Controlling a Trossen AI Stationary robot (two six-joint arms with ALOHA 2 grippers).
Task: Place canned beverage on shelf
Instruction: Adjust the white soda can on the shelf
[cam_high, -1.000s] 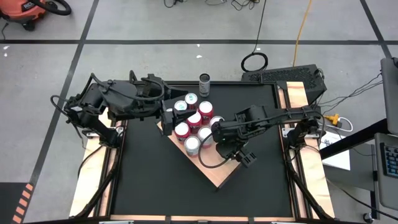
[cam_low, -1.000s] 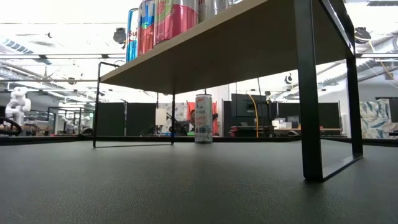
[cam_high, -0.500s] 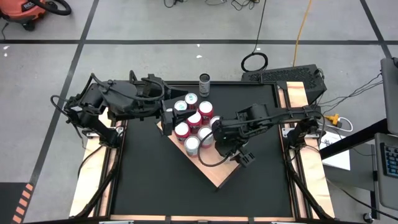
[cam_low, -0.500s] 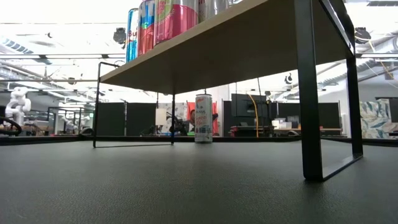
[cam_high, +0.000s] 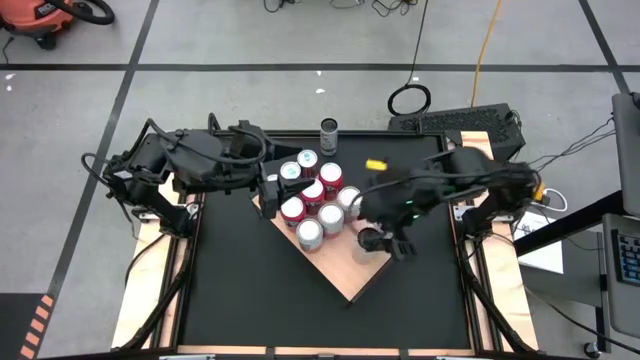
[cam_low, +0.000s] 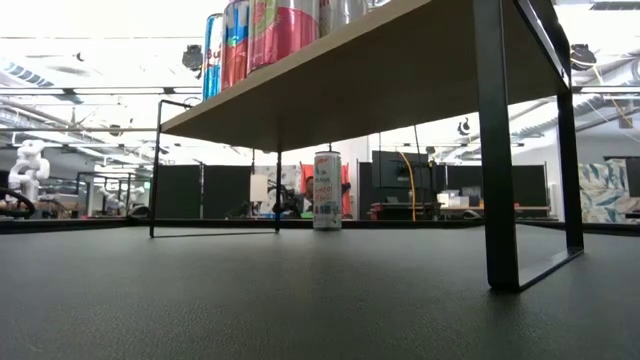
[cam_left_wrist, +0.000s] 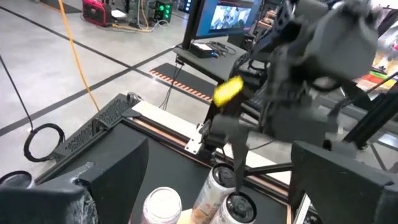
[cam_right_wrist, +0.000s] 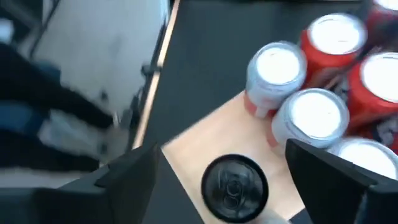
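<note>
The thick pale wooden shelf (cam_high: 345, 275) sits turned like a diamond at the middle of the black table top (cam_high: 240, 290), raised on thin black metal legs (cam_low: 497, 150), and the low view looks right under it. On its upper half stands a tight cluster of red and silver cans (cam_high: 312, 200), lids up. At the cluster's four o'clock, on bare wood, a dark-topped can (cam_right_wrist: 235, 185) stands upright and alone, just beside the silver ones. Directly over it hangs the right gripper (cam_right_wrist: 236, 186), fingers spread wide on either side, not touching it. The right arm (cam_high: 450, 185) reaches in from three o'clock, blurred. The left gripper (cam_left_wrist: 205, 199) waits at the cluster's nine o'clock edge, fingers fully apart, holding nothing.

Out at the table's twelve o'clock edge, one more tall white-and-red can (cam_low: 327, 190) stands on the black surface, well apart from the shelf. Narrow wooden strips (cam_high: 150, 290) edge the table. Beyond lies grey concrete floor with dark taped lines, an orange cable (cam_high: 485, 50) trailing down from twelve o'clock, and a black coiled cable (cam_high: 409, 99) near it. The low view shows an open workshop hall behind, with dark partitions and bright ceiling lights.
</note>
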